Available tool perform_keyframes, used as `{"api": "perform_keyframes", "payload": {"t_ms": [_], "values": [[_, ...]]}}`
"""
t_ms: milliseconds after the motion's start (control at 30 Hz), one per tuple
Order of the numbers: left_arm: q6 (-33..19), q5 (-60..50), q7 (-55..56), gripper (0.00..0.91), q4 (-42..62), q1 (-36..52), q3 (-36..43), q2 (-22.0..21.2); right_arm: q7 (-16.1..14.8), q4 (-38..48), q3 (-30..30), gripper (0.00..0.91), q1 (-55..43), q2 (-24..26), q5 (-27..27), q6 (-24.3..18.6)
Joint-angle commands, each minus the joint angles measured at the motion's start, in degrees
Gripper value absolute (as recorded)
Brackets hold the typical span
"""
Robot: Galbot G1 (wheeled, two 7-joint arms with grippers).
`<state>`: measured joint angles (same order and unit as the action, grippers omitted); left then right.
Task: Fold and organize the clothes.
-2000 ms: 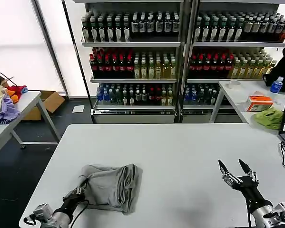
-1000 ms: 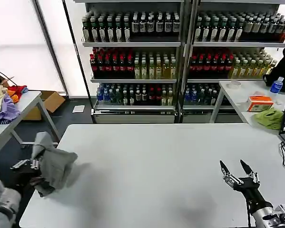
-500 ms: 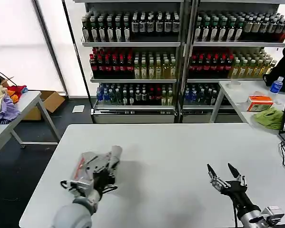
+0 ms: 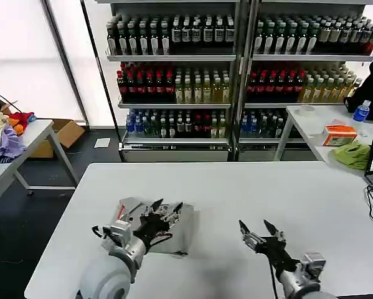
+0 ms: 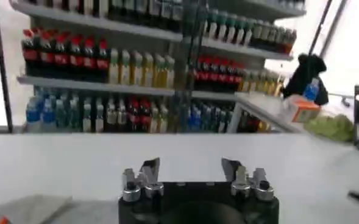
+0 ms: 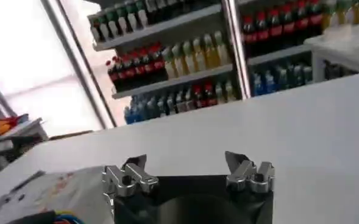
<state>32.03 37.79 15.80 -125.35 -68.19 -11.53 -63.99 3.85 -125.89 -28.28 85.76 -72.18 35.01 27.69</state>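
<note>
The grey shirt lies folded flat on the white worktop, about midway between the front and back edges, so it looks tidy and done. The left claw hovers just over the shirt with its fingers spread wide and nothing in them, and the right claw is moving toward the shirt, also wide open and holding nothing. No words on the shirt can be read.
</note>
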Motion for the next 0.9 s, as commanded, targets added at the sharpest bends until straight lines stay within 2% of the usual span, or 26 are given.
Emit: {"api": "perform_keyframes", "payload": {"t_ms": [33, 267, 300, 333, 367, 400, 600, 767, 900], "values": [[-0.73, 2.14, -4.59, 0.907, -4.74, -5.97, -22.83, 1.85, 8.62, 20.4, 25.07, 0.907, -20.54, -6.97, 4.33, 3.39], [-0.66, 2.64, -4.33, 0.907, -6.38, -9.32, -30.46, 1.52, 7.32, 27.06, 28.88, 0.907, -23.67, -10.46, 6.11, 2.5], [-0.68, 2.57, -4.33, 0.907, -6.52, -9.82, -30.84, 1.27, 7.13, 27.95, 29.01, 0.867, -23.81, -10.91, 6.37, 2.41], [-0.7, 2.53, -4.21, 0.907, -6.6, -10.16, -30.95, 0.95, 7.02, 28.79, 28.92, 0.675, -23.97, -11.6, 7.22, 2.37], [-0.72, 2.49, -4.21, 0.907, -6.63, -10.53, -31.02, 0.53, 6.94, 29.23, 28.87, 0.252, -24.01, -11.85, 7.55, 2.3], [-0.84, 2.39, -4.21, 0.907, -6.62, -10.86, -30.95, 0.25, 6.75, 29.44, 28.79, 0.0, -24.0, -12.11, 8.55, 2.12], [-1.45, 1.84, -4.36, 0.907, -5.9, -11.45, -30.51, -0.92, 5.42, 27.7, 27.11, 0.0, -22.88, -11.77, 10.92, 1.29], [-1.76, 1.89, -4.37, 0.907, -5.14, -11.56, -30.33, -1.21, 3.81, 24.83, 24.52, 0.0, -21.3, -9.76, 10.66, 0.6], [-2.15, 1.89, -4.36, 0.907, -4.6, -11.81, -30.14, -1.36, 1.31, 22.3, 20.99, 0.0, -19.91, -7.61, 9.4, 1.26]]}}
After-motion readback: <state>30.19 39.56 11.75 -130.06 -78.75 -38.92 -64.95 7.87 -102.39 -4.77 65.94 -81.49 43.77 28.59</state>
